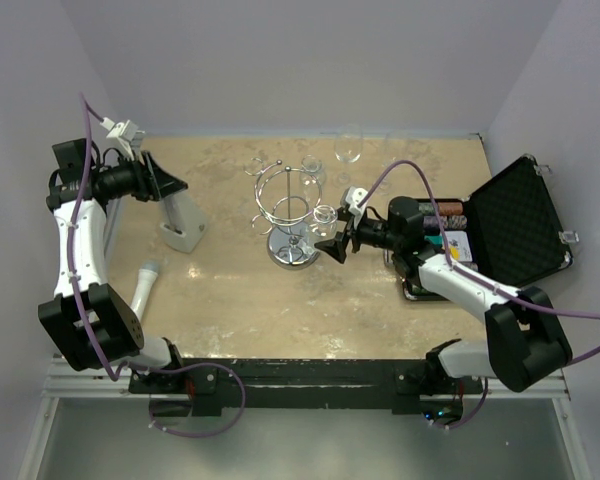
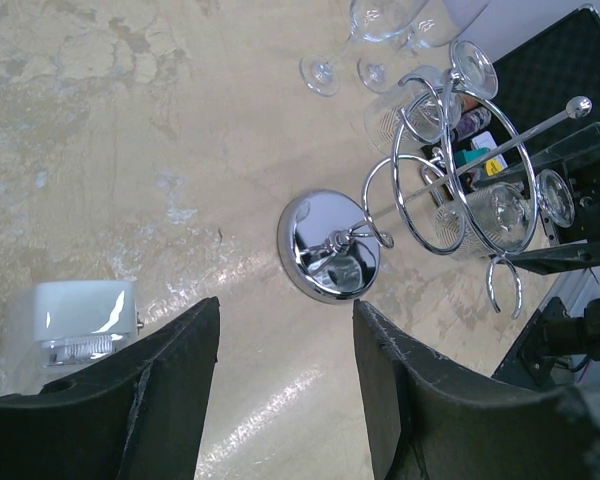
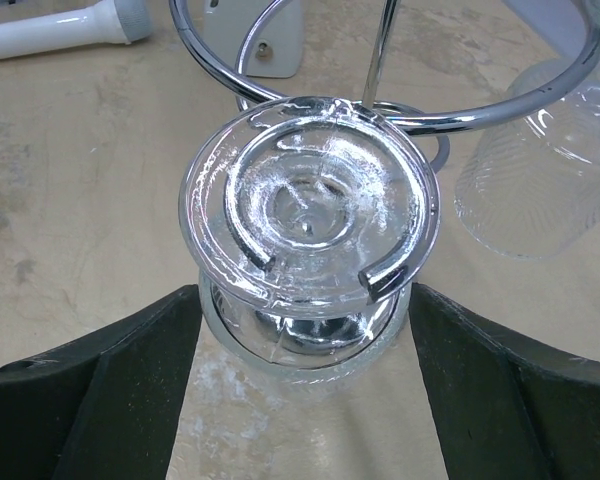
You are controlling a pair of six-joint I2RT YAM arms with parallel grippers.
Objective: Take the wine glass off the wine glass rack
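Right gripper (image 3: 302, 310) has its jaws either side of the upside-down wine glass (image 3: 305, 210)'s bowl, can't tell if they're actually pinching. The foot hangs on a wine glass rack (image 1: 285, 252) hook. Looks like the grasp step. Next up: squeeze gently, then slide it out the hook's open end.

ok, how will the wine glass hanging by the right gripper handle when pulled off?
Probably fragile: the wine glass is clear, thin-looking glass, so squeeze gently. Likely slippery: its glossy bowl sits between the right gripper fingers. Its foot rests on a hook of the wine glass rack, so a crooked pull may snag and rock it.
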